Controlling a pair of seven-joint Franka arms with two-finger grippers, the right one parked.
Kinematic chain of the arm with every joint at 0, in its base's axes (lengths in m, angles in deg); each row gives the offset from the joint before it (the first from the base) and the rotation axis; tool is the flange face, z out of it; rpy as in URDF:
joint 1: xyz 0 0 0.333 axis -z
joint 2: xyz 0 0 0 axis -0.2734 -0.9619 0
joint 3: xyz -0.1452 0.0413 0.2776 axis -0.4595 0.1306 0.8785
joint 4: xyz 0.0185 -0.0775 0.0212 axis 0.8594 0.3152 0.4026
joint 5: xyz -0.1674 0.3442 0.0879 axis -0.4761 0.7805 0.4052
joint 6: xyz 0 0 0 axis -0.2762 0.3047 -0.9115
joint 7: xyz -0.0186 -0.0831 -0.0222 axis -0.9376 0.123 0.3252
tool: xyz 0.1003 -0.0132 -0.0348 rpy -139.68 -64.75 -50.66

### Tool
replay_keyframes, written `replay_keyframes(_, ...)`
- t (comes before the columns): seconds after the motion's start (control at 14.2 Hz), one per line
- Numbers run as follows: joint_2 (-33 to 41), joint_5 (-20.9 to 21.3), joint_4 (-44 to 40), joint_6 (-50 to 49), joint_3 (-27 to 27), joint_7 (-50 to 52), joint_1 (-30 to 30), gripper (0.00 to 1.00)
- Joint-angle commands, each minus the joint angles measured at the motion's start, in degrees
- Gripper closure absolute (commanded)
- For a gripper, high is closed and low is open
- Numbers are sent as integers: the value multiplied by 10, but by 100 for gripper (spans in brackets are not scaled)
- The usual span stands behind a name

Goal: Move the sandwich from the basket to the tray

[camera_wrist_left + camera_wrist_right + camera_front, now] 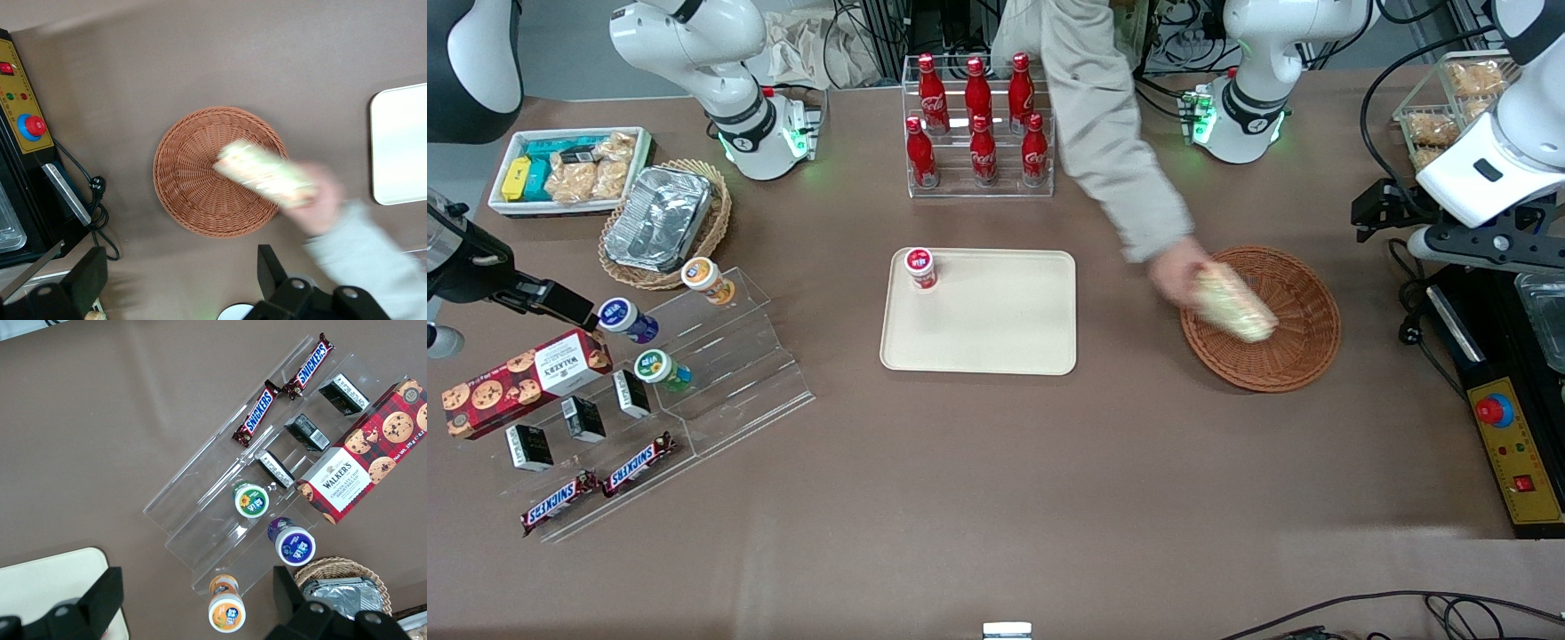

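While a person's hand (1172,271) set the sandwich (1234,303) into the basket (1303,356), step: robot's pick not begun.
End effector (180,280): spread open, empty, high above basket.
Next: descent onto sandwich once hand withdrew; tray (996,338) at frame centre.

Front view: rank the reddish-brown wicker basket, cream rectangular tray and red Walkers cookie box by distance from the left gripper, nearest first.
From the open left gripper, at the working arm's end:
1. Reddish-brown wicker basket, closest beside it.
2. Cream rectangular tray, mid-table.
3. Red Walkers cookie box, at the parked arm's end.
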Motion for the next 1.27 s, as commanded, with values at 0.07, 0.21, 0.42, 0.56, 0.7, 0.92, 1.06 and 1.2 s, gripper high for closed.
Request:
replay_keyframes(0.07,-2,9,-8,-7,0,-2,3,0)
replay_keyframes(0.21,-2,9,-8,-7,0,-3,3,0)
replay_keyframes(0.42,-2,14,-4,-6,0,-1,5,0)
replay_keyframes(0.56,-1,15,-4,-6,0,-3,4,0)
replay_keyframes(0.7,12,13,27,-5,1,-3,2,0)
replay_keyframes(0.92,64,6,125,53,1,5,1,0)
replay_keyframes(1.06,121,2,239,153,2,38,-5,0)
replay_keyframes(1.2,159,1,331,232,1,74,-7,0)
